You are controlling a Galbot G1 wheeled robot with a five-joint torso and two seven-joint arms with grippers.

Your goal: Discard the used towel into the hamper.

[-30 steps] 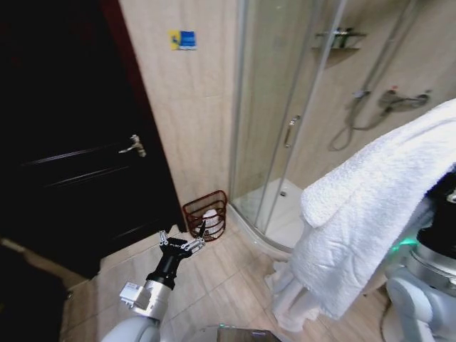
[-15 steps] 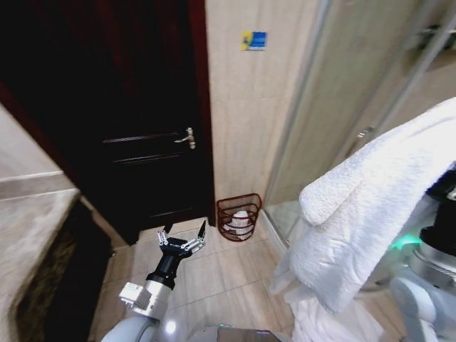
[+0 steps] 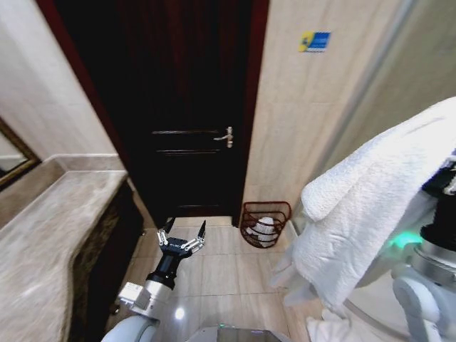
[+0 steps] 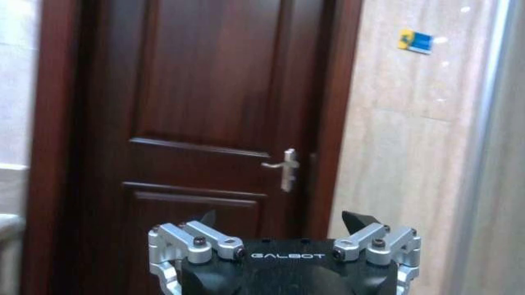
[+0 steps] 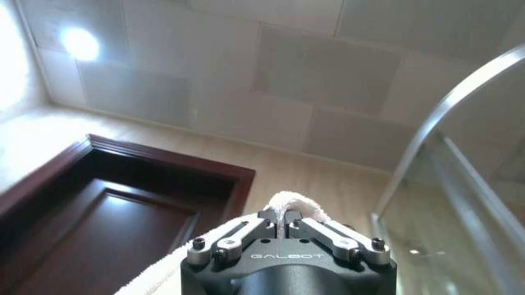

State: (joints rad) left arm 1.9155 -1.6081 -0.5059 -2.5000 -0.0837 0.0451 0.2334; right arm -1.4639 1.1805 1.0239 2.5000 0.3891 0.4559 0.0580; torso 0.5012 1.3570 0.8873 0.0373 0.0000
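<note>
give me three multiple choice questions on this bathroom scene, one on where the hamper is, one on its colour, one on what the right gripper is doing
1. Where does the hamper stand?
A. on the floor by the tiled wall, right of the dark door
B. on the stone counter
C. hung on the door handle

2. What colour is the hamper?
A. white
B. dark red-brown
C. blue

3. What state is the right gripper in?
A. open and empty
B. shut on the white towel
C. shut on the door handle

Answers: 1 A, the head view shows it on the floor there. 2 B, its wire rings are red-brown. 3 B, towel fabric sits pinched between its fingers.
</note>
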